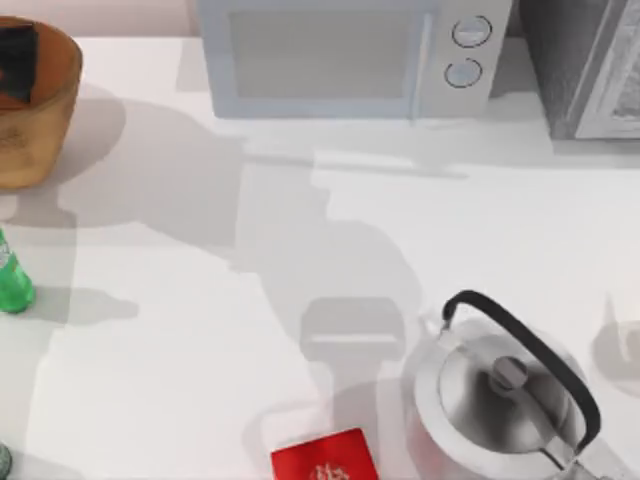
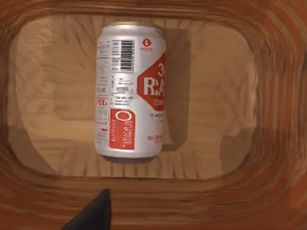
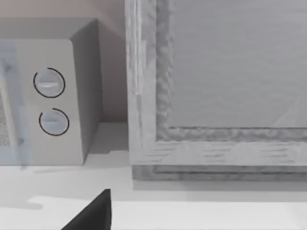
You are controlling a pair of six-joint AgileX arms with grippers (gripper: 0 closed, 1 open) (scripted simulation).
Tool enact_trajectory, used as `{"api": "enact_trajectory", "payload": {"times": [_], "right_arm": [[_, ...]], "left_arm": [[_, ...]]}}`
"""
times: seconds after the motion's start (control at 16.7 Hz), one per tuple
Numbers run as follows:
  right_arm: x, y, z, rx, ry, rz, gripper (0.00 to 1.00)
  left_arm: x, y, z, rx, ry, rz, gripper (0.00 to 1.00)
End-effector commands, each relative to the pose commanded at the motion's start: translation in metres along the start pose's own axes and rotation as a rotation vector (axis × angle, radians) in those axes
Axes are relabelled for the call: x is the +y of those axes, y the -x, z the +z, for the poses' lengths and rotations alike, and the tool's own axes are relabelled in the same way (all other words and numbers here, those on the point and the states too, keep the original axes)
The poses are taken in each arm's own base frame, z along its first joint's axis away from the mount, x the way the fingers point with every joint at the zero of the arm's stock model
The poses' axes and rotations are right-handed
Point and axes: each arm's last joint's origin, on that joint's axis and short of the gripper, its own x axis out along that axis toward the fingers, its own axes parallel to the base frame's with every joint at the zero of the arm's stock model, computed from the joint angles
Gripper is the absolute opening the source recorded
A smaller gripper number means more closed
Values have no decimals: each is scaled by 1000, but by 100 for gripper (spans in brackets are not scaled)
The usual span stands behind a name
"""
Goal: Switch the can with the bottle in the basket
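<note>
White can (image 2: 130, 91) lies on its side on the basket (image 2: 268, 201) floor, straight below my left claw. Whether that claw is open, I cannot tell. Bottle (image 1: 12, 280) stands outside, near the basket.

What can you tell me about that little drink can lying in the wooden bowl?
The can is a small metal-looking cylinder, white and silver with red panels, white lettering and a barcode. It lies on its side on the bare floor of the brown wooden basket, clear of the walls as far as the left wrist view shows. It looks undented. Nothing grips it; one dark claw finger shows at the picture's edge.
</note>
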Motion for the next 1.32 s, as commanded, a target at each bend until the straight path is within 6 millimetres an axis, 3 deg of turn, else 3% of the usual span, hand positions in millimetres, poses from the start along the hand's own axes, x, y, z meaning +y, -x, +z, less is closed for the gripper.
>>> {"api": "enact_trajectory", "payload": {"times": [0.24,0.6,1.08,1.32], "right_arm": [[0,0,0,0,0,0,100],[0,0,0,0,0,0,100],[0,0,0,0,0,0,100],[0,0,0,0,0,0,100]], "left_arm": [[21,-35,20,112,-11,-8,100],[41,-52,35,144,-34,-8,100],[40,-55,36,146,-39,-9,100],[41,-88,33,142,-36,-7,100]]}}
